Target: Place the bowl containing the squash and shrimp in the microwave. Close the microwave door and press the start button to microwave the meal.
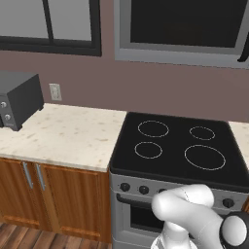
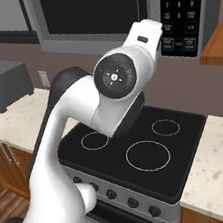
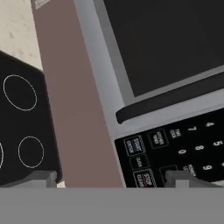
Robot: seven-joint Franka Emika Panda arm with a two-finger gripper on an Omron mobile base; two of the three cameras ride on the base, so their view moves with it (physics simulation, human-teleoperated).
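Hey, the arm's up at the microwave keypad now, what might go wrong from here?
The start button sits just left of the stop button on the keypad, so a slightly off press may hit the wrong key. The gripper fingertips straddle a wide stretch of the panel, so one tip might land on a number key instead. The curved door handle runs just beside the keypad and might get bumped.
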